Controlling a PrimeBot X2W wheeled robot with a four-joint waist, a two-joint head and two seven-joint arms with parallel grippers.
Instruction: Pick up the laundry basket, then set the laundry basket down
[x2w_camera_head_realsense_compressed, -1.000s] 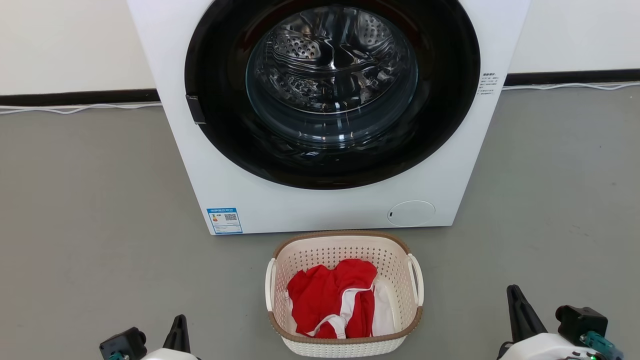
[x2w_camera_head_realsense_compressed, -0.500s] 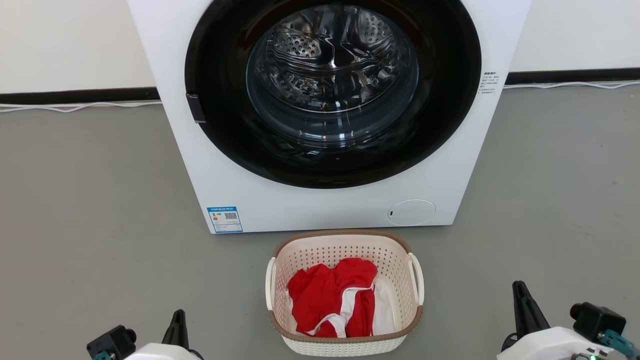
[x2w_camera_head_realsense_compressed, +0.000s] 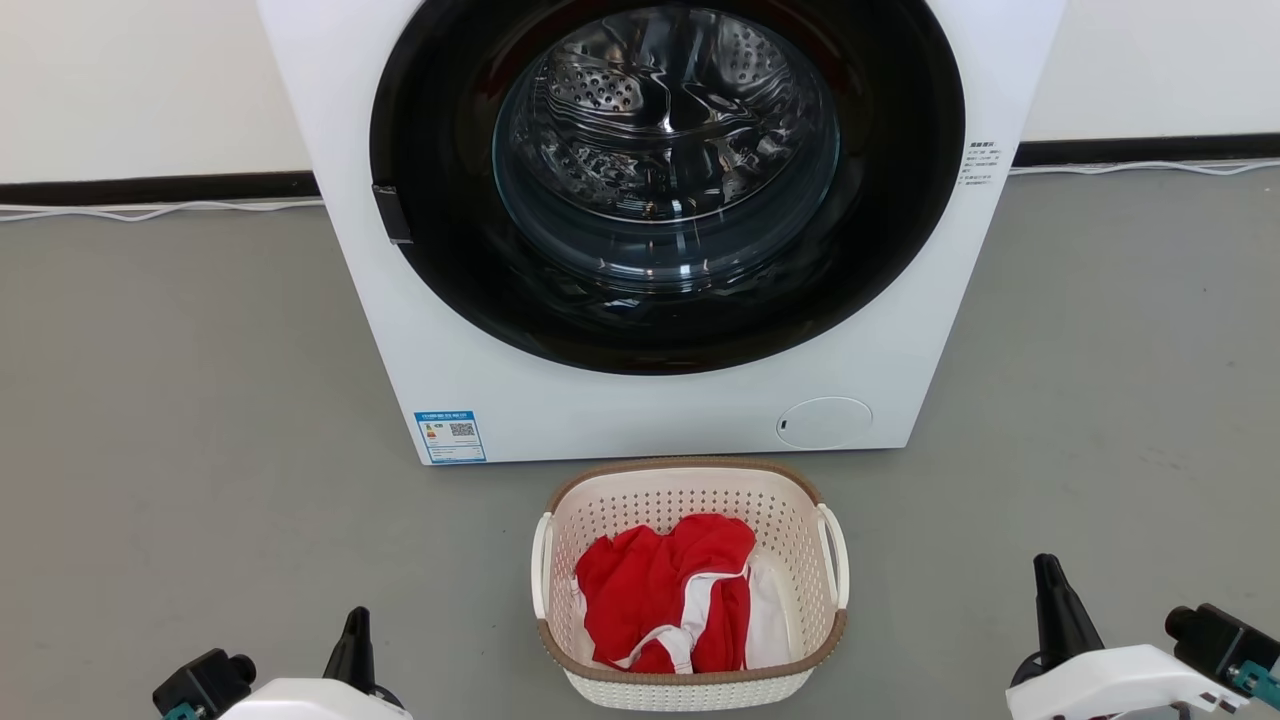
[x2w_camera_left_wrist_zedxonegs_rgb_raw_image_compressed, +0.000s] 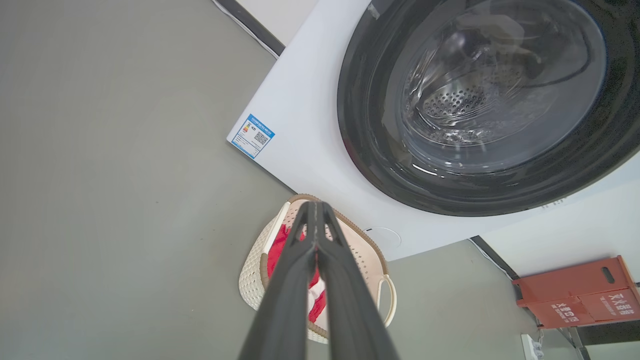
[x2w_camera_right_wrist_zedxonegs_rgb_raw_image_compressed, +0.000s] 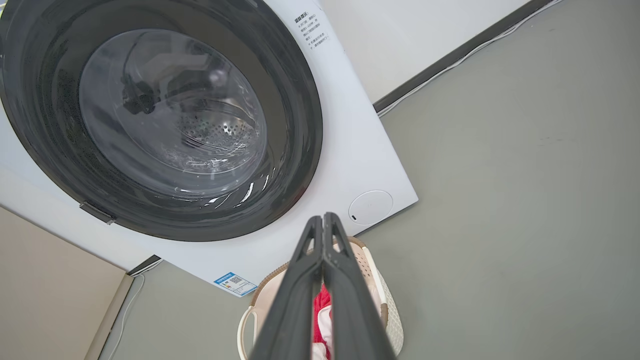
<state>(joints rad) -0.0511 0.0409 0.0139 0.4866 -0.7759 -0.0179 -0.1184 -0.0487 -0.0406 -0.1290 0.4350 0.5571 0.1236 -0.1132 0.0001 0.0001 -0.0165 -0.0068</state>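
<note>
Left claw (x2w_camera_head_realsense_compressed: 356, 625): fingers pressed together and holding nothing. It stands low at the robot's left, well apart from the basket.
Right claw (x2w_camera_head_realsense_compressed: 1047, 575): likewise pressed together and empty, at the robot's right, equally clear of the basket.
Laundry basket (x2w_camera_head_realsense_compressed: 680, 503): rests on the floor (x2w_camera_head_realsense_compressed: 180, 400) between the two claws, just before the lower front edge of the washing machine (x2w_camera_head_realsense_compressed: 620, 415). It is untouched and not yet lifted.
Handles: one white loop on each side wall, the left handle (x2w_camera_head_realsense_compressed: 540, 565) and the right handle (x2w_camera_head_realsense_compressed: 834, 555), each facing a claw.
Contents: a red and white garment (x2w_camera_head_realsense_compressed: 660, 585), heaped loosely.
Reason for stance: one claw flanks each handle, probably preparing a two-sided lift that keeps the basket level.
Change from earlier frame: both claws stand almost where they were. The basket keeps its place before the washing machine, though the view itself has shifted slightly.
</note>
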